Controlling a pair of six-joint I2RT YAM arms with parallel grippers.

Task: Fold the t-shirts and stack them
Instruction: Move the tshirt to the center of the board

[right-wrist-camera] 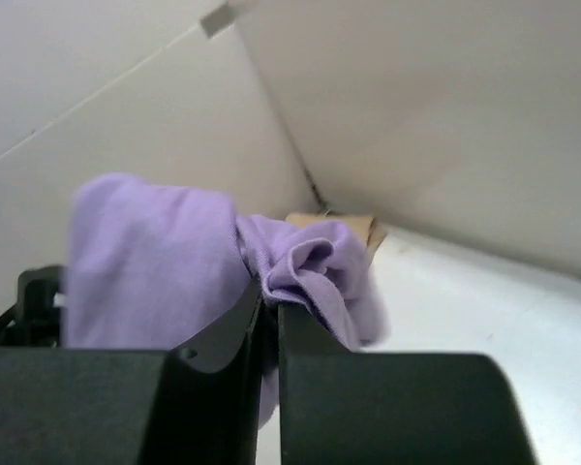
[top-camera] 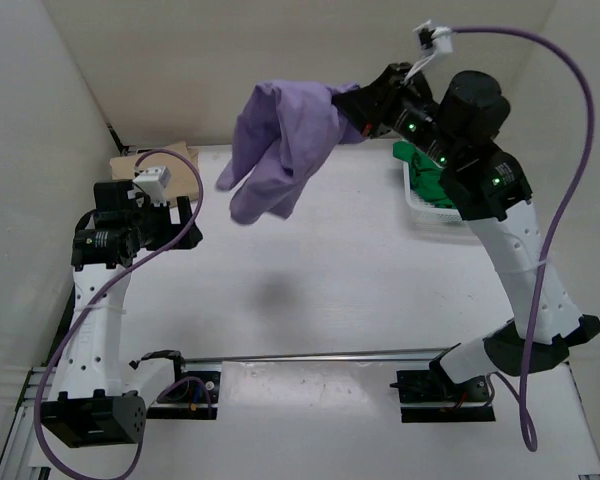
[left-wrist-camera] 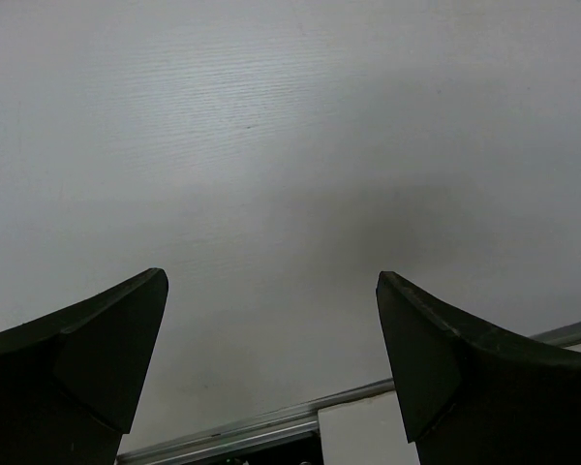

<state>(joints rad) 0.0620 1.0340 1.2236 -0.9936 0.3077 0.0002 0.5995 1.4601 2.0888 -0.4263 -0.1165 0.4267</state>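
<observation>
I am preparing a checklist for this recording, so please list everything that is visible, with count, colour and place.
light purple cloth t-shirt: one, light purple, hanging bunched in the air over the far middle of the table
bright green cloth t-shirt: one, green, bunched in the basket
tan cloth t-shirt: one, tan, far left corner, partly hidden behind the left arm
white plastic mesh basket: one, white, far right of the table
white table: one, white, under everything
left gripper: one, black, open and empty, over bare table on the left
right gripper: one, black, raised, shut on the purple t-shirt
</observation>
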